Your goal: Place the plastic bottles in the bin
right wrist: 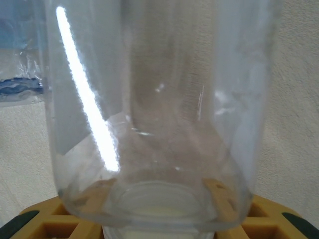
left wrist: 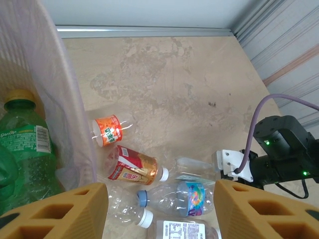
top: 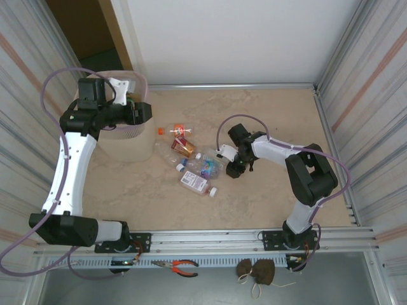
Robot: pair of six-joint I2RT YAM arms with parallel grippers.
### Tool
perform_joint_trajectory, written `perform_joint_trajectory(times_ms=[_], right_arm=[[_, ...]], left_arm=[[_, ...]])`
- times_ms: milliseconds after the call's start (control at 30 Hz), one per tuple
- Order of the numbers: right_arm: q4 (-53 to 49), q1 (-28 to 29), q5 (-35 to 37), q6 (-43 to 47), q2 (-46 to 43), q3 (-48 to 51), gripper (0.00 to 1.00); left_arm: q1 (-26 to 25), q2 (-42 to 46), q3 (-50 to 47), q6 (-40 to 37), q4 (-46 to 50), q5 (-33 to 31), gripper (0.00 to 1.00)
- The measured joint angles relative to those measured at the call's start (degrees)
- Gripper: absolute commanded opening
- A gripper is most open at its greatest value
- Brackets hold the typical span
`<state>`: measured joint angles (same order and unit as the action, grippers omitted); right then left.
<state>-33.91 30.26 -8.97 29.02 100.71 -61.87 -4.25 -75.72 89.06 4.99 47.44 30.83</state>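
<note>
**Green bottle binned, clear bottle between the right tool's fingers**

The bin (top: 126, 145) stands far left. The left wrist view shows a green bottle (left wrist: 20, 149) inside it, yellow cap uppermost. Just beside the bin, loose bottles (top: 195, 183) lie on their sides on the surface (top: 273, 210). The left tool (left wrist: 160, 191) hangs over the rim, spread and empty. In the right wrist view a clear bottle (right wrist: 159, 99) runs lengthwise out between the right tool's (top: 234, 166) fingers. Whether it is pinched, I cannot tell.

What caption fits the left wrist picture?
Green bottle in the pink bin, more bottles lying on the table beside it.
</note>
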Motion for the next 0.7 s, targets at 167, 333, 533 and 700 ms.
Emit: perform_joint_trajectory(times_ms=[167, 333, 533, 700], right_arm=[[0.0, -0.9, 0.0, -0.3, -0.5, 0.0, 0.32], [0.7, -2.8, -0.1, -2.5, -4.8, 0.7, 0.31], [2.2, -3.8, -0.5, -5.8, -13.7, 2.2, 0.30], [3.8, -3.7, -1.5, -9.1, -20.3, 2.8, 0.29]], left_arm=[[-0.1, 0.5, -1.6, 1.8, -2.4, 1.4, 0.58], [-2.5, 0.9, -3.1, 3.9, -4.9, 2.1, 0.59], [-8.8, 2.1, -4.2, 7.1, -9.2, 1.0, 0.65], [-13.9, 2.2, -4.5, 10.6, -12.9, -2.0, 0.73]])
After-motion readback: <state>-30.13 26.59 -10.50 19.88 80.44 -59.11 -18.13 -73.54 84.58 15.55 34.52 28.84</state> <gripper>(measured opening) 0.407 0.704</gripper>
